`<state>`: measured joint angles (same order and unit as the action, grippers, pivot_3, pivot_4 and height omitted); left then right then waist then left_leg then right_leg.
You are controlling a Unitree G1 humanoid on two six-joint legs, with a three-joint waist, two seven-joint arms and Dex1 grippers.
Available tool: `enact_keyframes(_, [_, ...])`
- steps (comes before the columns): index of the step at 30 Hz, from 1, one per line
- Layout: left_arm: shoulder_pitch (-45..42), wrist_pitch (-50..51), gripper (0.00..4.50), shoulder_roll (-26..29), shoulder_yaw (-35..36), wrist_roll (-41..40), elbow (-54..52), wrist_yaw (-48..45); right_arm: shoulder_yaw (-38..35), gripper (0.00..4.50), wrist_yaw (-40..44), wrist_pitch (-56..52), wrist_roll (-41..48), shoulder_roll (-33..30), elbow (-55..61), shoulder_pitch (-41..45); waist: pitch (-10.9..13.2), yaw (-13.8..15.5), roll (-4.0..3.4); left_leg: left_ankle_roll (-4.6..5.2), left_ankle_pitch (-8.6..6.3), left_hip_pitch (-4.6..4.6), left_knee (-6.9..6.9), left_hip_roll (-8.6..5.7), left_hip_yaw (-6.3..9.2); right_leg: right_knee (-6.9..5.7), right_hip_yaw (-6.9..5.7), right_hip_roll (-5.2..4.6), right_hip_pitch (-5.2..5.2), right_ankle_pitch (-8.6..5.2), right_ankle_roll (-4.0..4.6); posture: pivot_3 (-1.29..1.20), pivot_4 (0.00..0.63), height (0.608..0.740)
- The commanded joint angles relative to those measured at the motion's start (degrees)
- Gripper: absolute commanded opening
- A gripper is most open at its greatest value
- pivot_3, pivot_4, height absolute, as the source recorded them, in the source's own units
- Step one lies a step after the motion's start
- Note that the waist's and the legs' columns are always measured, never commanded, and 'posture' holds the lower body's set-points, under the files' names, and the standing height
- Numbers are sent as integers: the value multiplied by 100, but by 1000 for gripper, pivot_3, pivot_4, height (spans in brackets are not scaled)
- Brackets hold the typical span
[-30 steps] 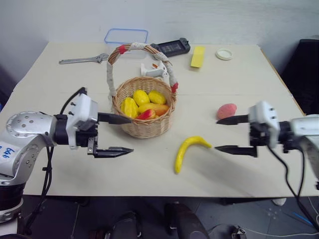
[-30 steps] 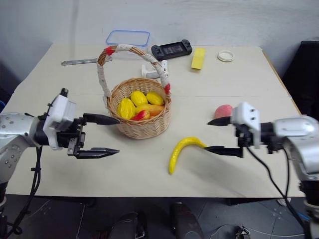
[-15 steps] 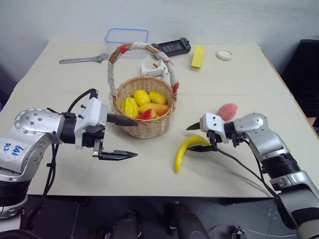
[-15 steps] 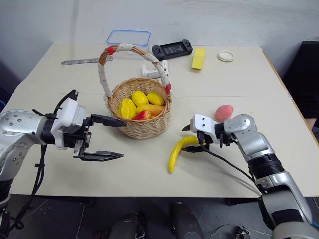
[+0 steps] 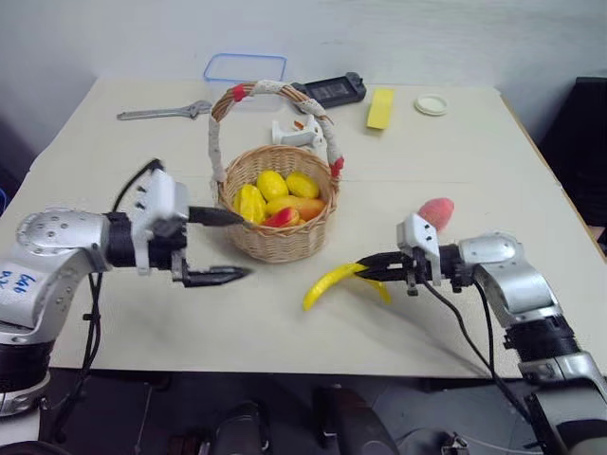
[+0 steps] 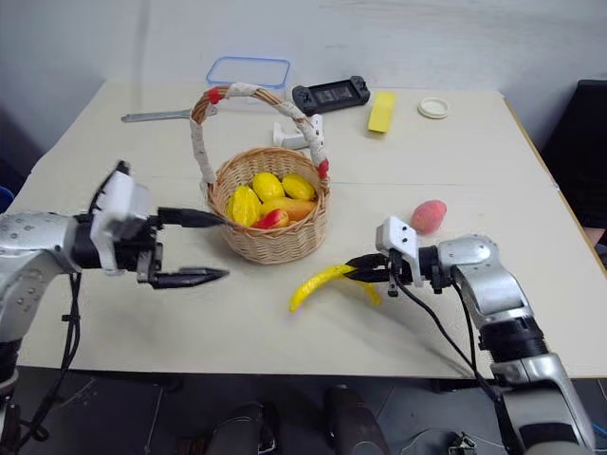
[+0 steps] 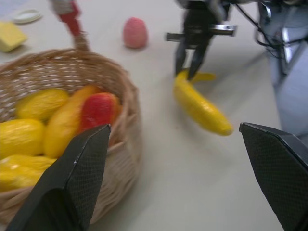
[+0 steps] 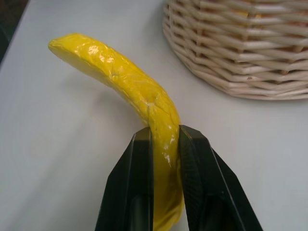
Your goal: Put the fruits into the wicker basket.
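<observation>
Banana (image 5: 334, 281) is gripped near its middle between the closed fingers of the right gripper (image 5: 366, 268); in the right wrist view the yellow skin is seen pinched between both fingers (image 8: 139, 187). The fruit is held low over the table (image 5: 455, 171), just in front of the wicker basket (image 5: 280, 245), with one end pointing toward the left arm. Pinkish-red fruit (image 5: 436, 211) is seen lying on the table beside the right wrist, apart from the basket. Several yellow and red fruits are already contained in the basket. The left gripper (image 5: 224, 245) is held with its jaws open, its upper finger just beside the basket rim.
</observation>
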<state>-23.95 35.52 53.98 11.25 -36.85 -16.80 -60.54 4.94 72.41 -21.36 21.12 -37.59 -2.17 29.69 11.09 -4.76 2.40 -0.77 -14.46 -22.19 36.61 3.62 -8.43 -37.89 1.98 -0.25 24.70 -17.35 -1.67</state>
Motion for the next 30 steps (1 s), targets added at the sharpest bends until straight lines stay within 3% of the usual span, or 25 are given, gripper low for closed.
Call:
enact_keyframes(1, [164,140,4500,70,589,-216,-31,181,-476,397,-289,-691,651,-137,1034,19,0,-26,0,-1,-1,3,0,2,0,-2,-1,1,-1,0,0,0,150,740])
enact_keyframes(5, [237,259,4500,136,880,-288,-106,295,-709,397,-901,-1536,1350,192,1495,824,1,-23,1,-3,-1,6,-9,6,4,-3,-7,3,2,-2,5,0,150,740])
enact_keyframes(13, [119,263,4500,41,1077,-287,-27,631,437,397,-2153,-1061,-88,1602,-399,2935,-5,-18,9,-6,0,0,-30,4,0,-4,-7,2,22,-8,28,0,150,740])
enact_keyframes(19, [228,280,4500,29,1121,-346,-218,726,727,397,-2816,-406,-879,2336,-1464,3489,-5,-19,9,-13,7,-90,-10,6,-5,-15,-7,0,105,-7,24,0,150,740])
enact_keyframes(23, [266,281,4500,2,1100,-381,-338,787,770,1715,-2841,-284,-1077,2331,-1377,3304,-5,-22,9,-10,5,-95,-10,4,-6,-4,-5,-2,104,-7,23,0,150,740])
enact_keyframes(28, [139,258,4500,-17,924,-393,-381,776,576,3451,-2783,-853,-842,2074,-183,2746,-6,-14,11,-15,8,-91,-8,6,-4,-15,-7,1,102,-7,23,0,150,740])
enact_keyframes(29, [65,258,4500,-27,862,-399,-367,767,416,3743,-2787,-1114,-651,1995,190,2593,-5,-15,10,-18,10,-90,-8,6,-1,-18,-9,1,102,-7,23,0,150,740])
enact_keyframes(30, [-28,257,4500,-43,788,-407,-343,759,166,3743,-2783,-1492,-321,1908,631,2416,-5,-8,10,-19,11,-90,-8,5,0,-21,-8,1,103,-7,23,0,150,740])
